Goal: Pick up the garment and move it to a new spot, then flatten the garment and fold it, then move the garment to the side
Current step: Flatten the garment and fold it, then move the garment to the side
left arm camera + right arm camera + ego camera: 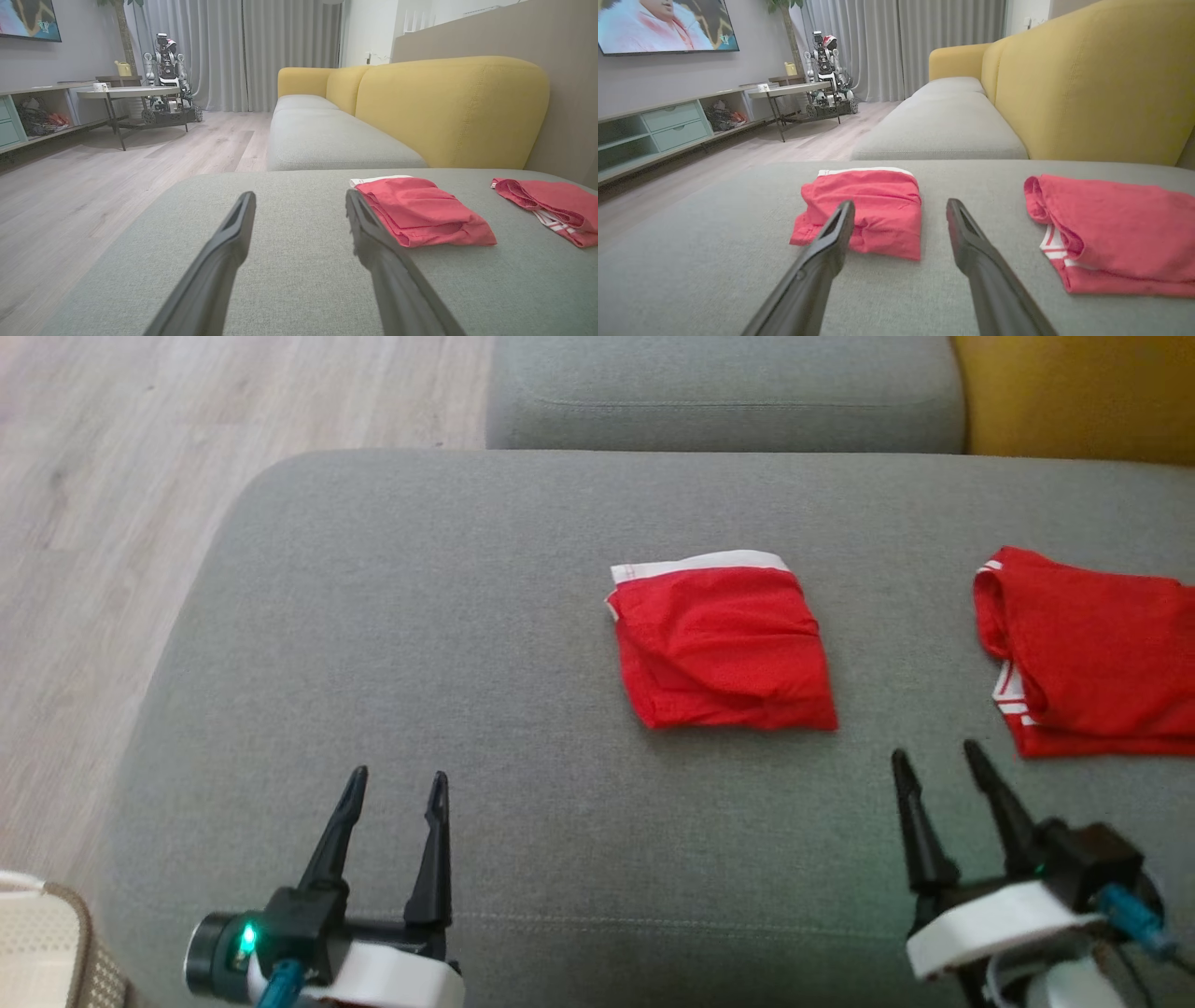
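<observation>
With my left gripper (399,775) and right gripper (934,749) both spread open and empty nearby, I judge the folded red garment (724,649), mid-cushion left of a second red garment (1092,653), light, limp and best pinched through all layers at its near edge.

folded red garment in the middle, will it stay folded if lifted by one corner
Probably not: the folded red garment looks thin and creased, so it should droop and unfold. Pushed, it may bunch on the woven cushion.
</observation>
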{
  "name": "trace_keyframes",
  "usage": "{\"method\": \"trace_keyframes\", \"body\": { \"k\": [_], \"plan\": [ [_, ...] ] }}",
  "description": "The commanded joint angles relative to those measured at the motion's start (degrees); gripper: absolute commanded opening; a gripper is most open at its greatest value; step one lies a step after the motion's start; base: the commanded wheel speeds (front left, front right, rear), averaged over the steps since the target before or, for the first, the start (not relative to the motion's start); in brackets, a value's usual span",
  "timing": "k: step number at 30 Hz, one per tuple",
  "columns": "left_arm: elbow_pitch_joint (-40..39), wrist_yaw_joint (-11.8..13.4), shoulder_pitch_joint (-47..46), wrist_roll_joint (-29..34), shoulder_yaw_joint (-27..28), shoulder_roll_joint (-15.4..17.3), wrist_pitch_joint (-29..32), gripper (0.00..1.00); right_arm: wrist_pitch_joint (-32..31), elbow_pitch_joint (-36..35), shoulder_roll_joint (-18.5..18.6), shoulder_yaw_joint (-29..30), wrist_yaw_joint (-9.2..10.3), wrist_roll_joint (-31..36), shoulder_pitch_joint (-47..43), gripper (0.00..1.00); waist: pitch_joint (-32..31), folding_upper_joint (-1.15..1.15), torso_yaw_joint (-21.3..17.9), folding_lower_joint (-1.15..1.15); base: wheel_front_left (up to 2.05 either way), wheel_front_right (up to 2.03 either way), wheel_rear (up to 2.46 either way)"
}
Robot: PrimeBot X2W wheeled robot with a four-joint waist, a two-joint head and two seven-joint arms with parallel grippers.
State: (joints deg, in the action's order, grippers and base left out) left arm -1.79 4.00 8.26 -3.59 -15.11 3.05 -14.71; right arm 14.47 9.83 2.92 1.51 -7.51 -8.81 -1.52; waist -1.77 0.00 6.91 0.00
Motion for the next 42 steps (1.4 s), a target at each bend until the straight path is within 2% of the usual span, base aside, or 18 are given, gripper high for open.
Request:
{"method": "trace_keyframes", "body": {
  "k": [1, 10, 22, 26, 30, 34, 38, 42],
  "plan": [
    [-1.6, -0.2, -1.6, 0.3, 2.4, 0.0, -0.3, 1.0, 0.5, -2.3, 0.0, -1.7, 0.02, -0.1, 1.4, 1.0, 0.0, 0.0, -0.4, 0.0, 0.0, 0.0, 0.0],
    [0.2, -0.8, -1.8, 0.5, 2.9, -0.1, -0.3, 1.0, 0.5, -2.5, 0.0, -3.0, 0.02, -0.4, 0.4, 1.0, 0.1, 0.0, -1.8, 0.0, 0.0, 0.0, 0.0],
    [1.2, -1.1, -2.3, 0.6, 2.1, -0.2, -0.3, 1.0, 0.5, -2.1, 0.0, -2.4, 0.02, -0.6, 0.7, 1.0, 0.9, 0.0, -0.1, 0.0, 0.0, 0.0, 0.0],
    [1.4, -0.9, -2.5, 0.8, 1.6, -0.2, -0.3, 1.0, 0.5, 0.4, 0.0, -2.2, 0.02, -0.7, 2.7, 1.0, 1.5, 0.0, 0.6, 0.0, 0.0, 0.0, 0.0],
    [1.3, -1.2, -3.6, 1.0, 0.0, -0.2, -0.3, 1.0, 0.5, 6.3, 0.0, -1.2, 0.02, -0.9, 8.5, 1.0, 3.5, 0.0, 1.7, 0.0, 0.0, 0.0, 0.0],
    [1.2, -1.6, -5.4, 0.8, -2.0, -0.2, -0.3, 1.0, 0.5, 17.3, 0.0, -0.4, 0.02, -0.4, 17.8, 1.0, 6.6, 0.0, 3.2, 0.0, 0.0, 0.0, 0.0],
    [1.5, -2.2, -7.4, 0.5, -4.2, -0.2, -0.3, 1.0, -1.4, 29.2, 0.1, 1.6, 0.02, 3.0, 27.7, 1.0, 9.2, 0.0, 5.4, 0.0, 0.0, 0.0, 0.0],
    [1.9, -2.2, -9.3, -0.1, -5.9, -0.2, -0.3, 1.0, -4.1, 37.7, 1.8, 3.3, 0.02, 3.2, 35.3, 1.0, 11.2, 0.0, 7.6, 0.0, 0.0, 0.0, 0.0]
  ]
}}
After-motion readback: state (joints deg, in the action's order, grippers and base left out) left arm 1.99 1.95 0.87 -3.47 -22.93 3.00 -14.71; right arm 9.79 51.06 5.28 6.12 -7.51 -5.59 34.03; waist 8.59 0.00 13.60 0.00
